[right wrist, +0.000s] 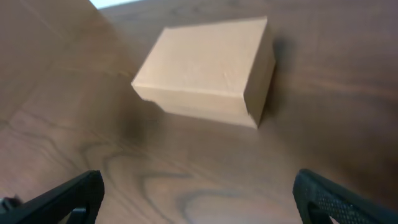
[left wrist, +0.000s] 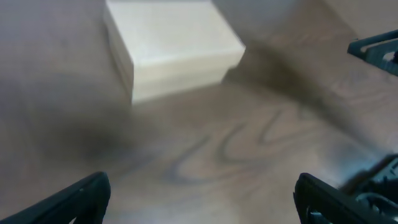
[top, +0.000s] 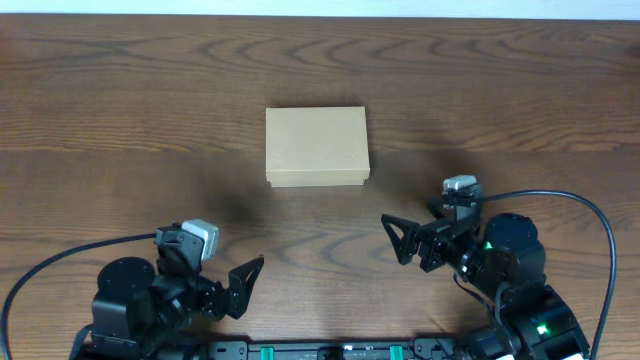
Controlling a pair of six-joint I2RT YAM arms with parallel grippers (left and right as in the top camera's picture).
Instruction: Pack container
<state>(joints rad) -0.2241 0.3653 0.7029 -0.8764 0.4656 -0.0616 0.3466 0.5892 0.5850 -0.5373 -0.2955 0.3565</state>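
Note:
The container [top: 317,146] is a plain tan cardboard box with its lid shut, standing on the wooden table near the middle. It also shows in the left wrist view [left wrist: 171,43] and in the right wrist view [right wrist: 208,68]. My left gripper [top: 235,290] is open and empty near the front left, well short of the box; its fingers frame bare table [left wrist: 202,199]. My right gripper [top: 405,240] is open and empty, to the front right of the box; its fingers also frame bare table [right wrist: 199,196]. No tape rolls are in view.
The dark wooden table [top: 120,110] stretches around the box on all sides. Black cables [top: 590,215] loop from each arm near the front edge. The right arm's finger shows at the edge of the left wrist view [left wrist: 376,50].

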